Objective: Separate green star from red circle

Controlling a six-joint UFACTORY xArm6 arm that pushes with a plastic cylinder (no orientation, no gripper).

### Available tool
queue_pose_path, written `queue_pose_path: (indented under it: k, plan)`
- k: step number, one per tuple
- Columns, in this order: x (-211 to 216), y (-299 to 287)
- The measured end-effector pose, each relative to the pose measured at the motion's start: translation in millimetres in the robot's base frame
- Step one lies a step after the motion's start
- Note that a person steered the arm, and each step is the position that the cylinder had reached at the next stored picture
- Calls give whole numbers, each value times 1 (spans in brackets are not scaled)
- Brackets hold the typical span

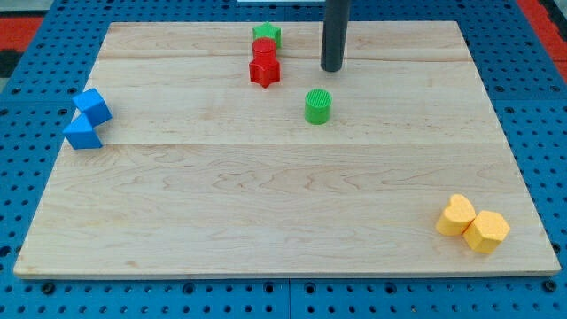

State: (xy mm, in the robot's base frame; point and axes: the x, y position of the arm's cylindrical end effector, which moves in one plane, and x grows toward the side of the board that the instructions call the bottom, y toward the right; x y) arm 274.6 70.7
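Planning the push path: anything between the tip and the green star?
Nothing visible. My tip sits to the view's right of the green star, with bare board between them. The red circle touches the star on its lower side, the red star below that. The green cylinder lies below my tip, off the path.

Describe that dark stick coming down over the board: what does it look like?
It is my end effector: a plain, straight, round rod, dark grey to black, smooth, the same thickness all the way down. My tip is cut flat. No cables, markings or fingers show on it. It enters from the view's top, so the arm above it is out of frame.
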Motion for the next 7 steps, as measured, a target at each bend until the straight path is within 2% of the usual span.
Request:
queue_pose_path:
  k: [1,2,5,7]
  plan:
    - [-54,-15]
    - [-68,-53]
    - [-58,-137]
    - [-13,-146]
